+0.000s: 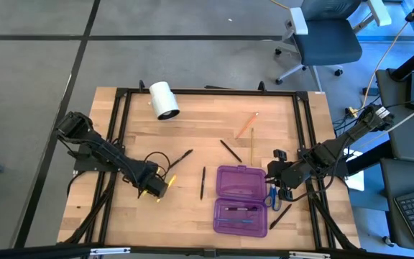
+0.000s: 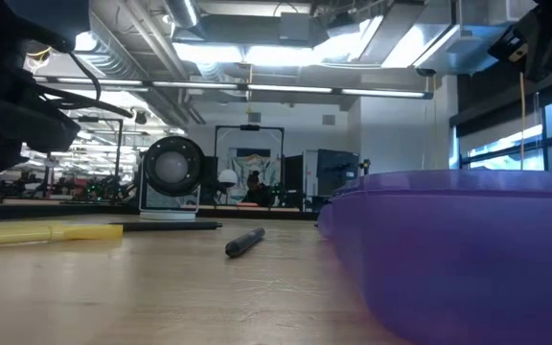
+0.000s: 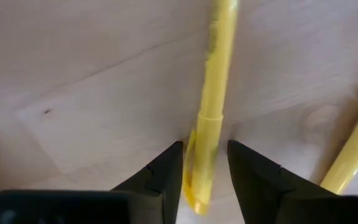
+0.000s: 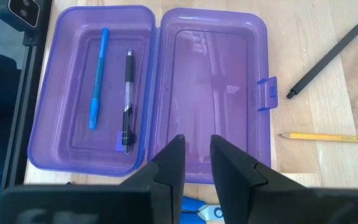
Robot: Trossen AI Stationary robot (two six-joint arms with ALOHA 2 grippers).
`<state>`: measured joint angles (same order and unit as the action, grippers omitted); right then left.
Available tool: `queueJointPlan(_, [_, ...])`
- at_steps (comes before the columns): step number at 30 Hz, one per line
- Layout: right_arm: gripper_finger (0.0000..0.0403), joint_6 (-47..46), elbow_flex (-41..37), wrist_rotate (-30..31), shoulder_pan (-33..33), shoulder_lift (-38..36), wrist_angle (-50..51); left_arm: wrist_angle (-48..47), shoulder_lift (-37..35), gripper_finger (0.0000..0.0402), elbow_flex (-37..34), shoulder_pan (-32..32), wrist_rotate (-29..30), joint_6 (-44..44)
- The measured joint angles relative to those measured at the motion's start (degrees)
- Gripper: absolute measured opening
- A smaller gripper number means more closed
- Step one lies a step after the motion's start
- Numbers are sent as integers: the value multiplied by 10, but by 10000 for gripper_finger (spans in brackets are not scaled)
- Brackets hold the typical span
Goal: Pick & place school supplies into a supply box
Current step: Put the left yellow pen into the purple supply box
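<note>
The purple supply box [image 1: 241, 200] lies open near the table's near edge, and a blue pen [image 4: 97, 78] and a black pen [image 4: 127, 99] lie in one half. My left gripper [image 3: 205, 171] is open and low over the table. Its fingers stand either side of a yellow pen's [image 3: 211, 112] end, with bare wood between the pen and one finger. The pen lies flat [image 2: 46, 233]. My right gripper [image 4: 196, 162] is narrowly open, empty, above the box's right rim. Blue-handled scissors [image 1: 272, 198] lie under it. Black pens [image 1: 202, 182] [image 1: 230, 150] lie loose.
A white roll [image 1: 164, 99] lies near the far edge. An orange pencil [image 1: 246, 124], a wood-tone pencil [image 1: 252, 144] and a black pen [image 1: 180, 158] lie mid-table, and another black pen [image 1: 280, 214] lies right of the box. A second yellow stick [image 3: 353, 149] lies beside the left gripper.
</note>
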<state>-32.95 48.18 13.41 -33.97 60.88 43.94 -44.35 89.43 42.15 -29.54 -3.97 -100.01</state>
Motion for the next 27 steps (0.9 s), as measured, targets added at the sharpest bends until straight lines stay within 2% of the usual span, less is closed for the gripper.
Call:
queueJointPlan(9, [81, 0, 0, 0, 0, 0, 0, 5, 1, 34, 3, 0, 2, 39])
queueJointPlan(13, [81, 0, 0, 0, 0, 0, 0, -15, 5, 33, 33, -2, 29, 69])
queueJointPlan(19, [81, 0, 0, 0, 0, 0, 0, -18, -13, 45, 92, -1, 110, 118])
queueJointPlan(23, [81, 0, 0, 0, 0, 0, 0, 87, -24, 38, 124, 2, 173, 217])
queueJointPlan(27, [81, 0, 0, 5, 1, 0, 0, 307, -14, 40, 147, 13, 192, 410])
